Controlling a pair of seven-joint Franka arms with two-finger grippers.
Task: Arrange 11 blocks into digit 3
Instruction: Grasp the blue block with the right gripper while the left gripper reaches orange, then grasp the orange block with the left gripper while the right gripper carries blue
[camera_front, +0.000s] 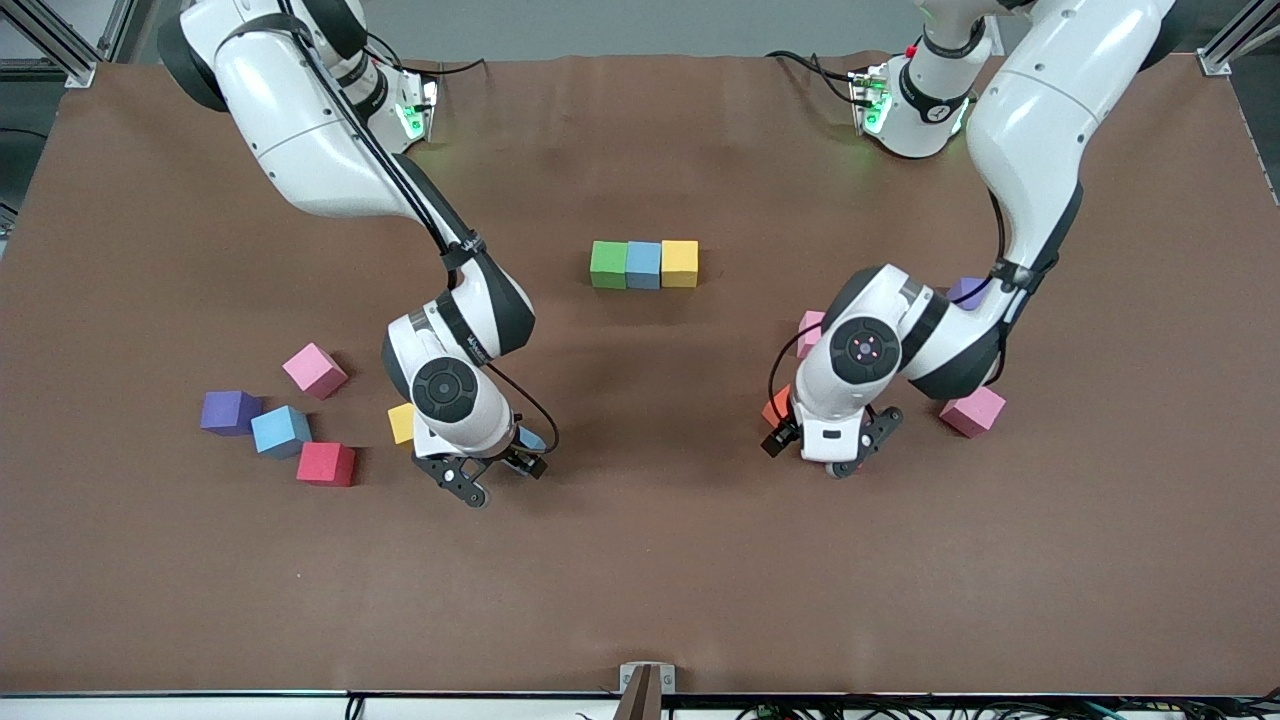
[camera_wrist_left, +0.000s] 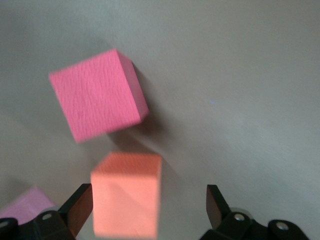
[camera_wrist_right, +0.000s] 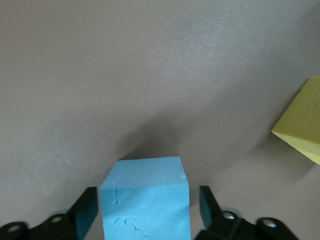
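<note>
Straddling a light blue cube, our right gripper has its fingers either side with slim gaps showing, so not clamped yet; a yellow cube sits just beside. Our left gripper hangs wide open above an orange cube, pink cube close by. Green-blue-yellow row at mid-table looks like the 3's top bar, so we're probably fetching the next pieces.

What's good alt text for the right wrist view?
The right gripper straddles a light blue foam block on the brown table, one dark finger on each side of it with thin gaps still showing. The corner of a yellow block shows at the frame's edge.
</note>
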